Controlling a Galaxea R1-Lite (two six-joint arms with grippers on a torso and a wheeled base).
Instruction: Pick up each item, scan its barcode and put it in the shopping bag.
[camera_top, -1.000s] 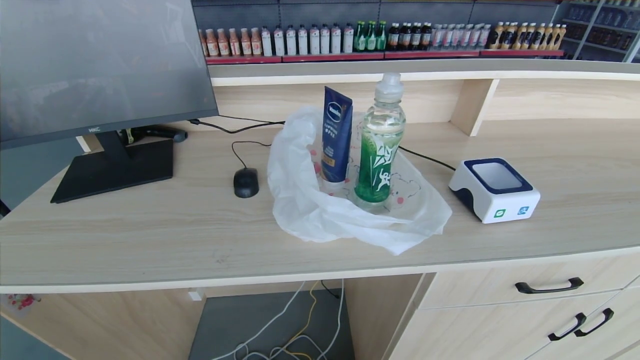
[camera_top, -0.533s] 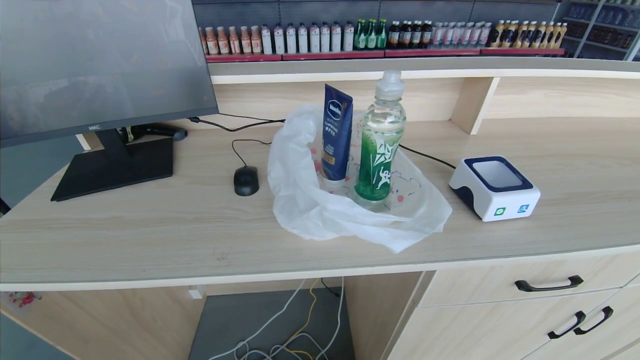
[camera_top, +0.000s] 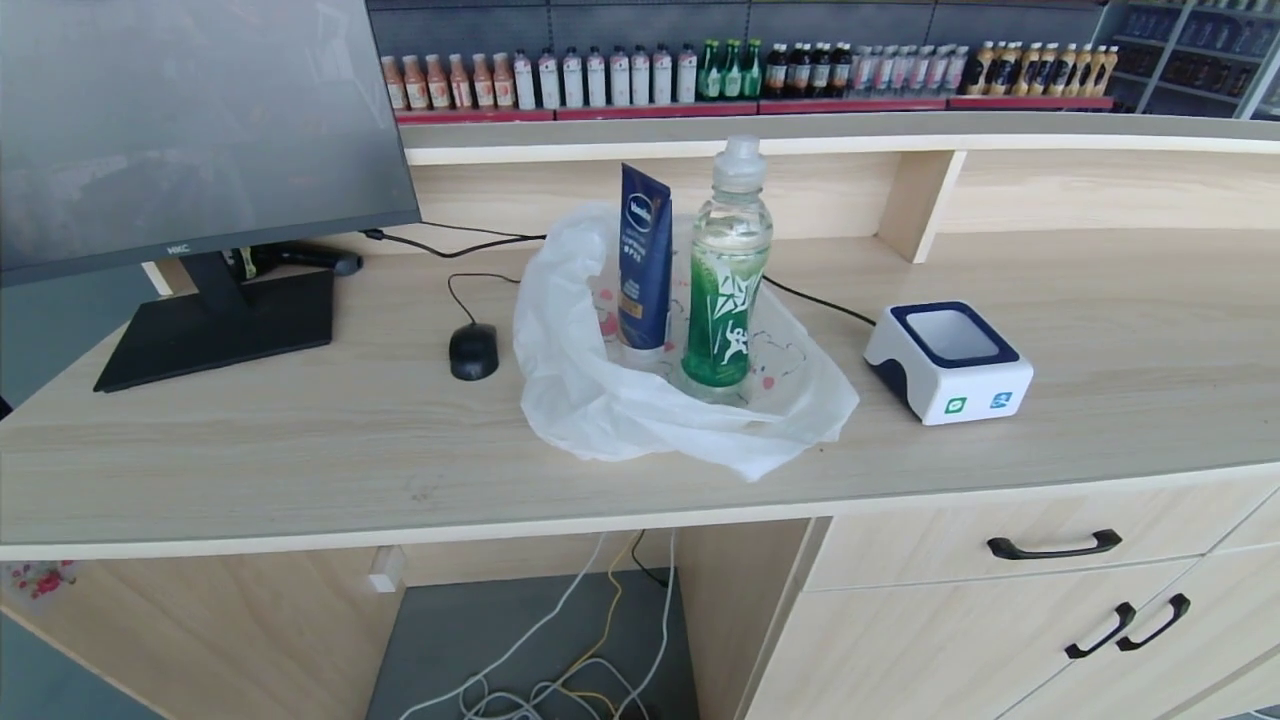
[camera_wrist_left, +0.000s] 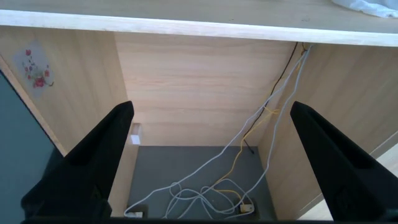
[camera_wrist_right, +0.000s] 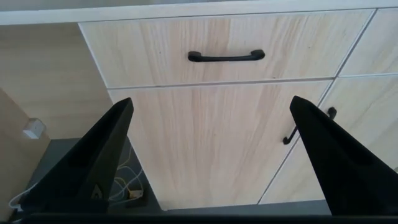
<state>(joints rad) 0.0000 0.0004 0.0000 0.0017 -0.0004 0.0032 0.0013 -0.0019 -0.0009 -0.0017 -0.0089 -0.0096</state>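
Note:
A white plastic shopping bag (camera_top: 640, 400) lies spread open on the wooden counter (camera_top: 300, 440). Inside it stand a dark blue tube (camera_top: 643, 260), cap down, and a clear bottle with a green label (camera_top: 724, 270), both upright and side by side. To the bag's right sits a white and navy barcode scanner (camera_top: 947, 362). My left gripper (camera_wrist_left: 211, 162) is open below the counter's edge, facing the knee space and its cables. In front of the drawers, my right gripper (camera_wrist_right: 211, 162) hangs open too. Both hold nothing.
A black mouse (camera_top: 473, 351) lies left of the bag, and a monitor (camera_top: 190, 130) on a black stand fills the counter's left end. A raised shelf (camera_top: 800, 150) runs along the back. Drawers with black handles (camera_wrist_right: 226, 57) sit under the counter's right side.
The whole head view has shifted a little left and up, so the camera has moved. The bag, tube, bottle and scanner stay as they were.

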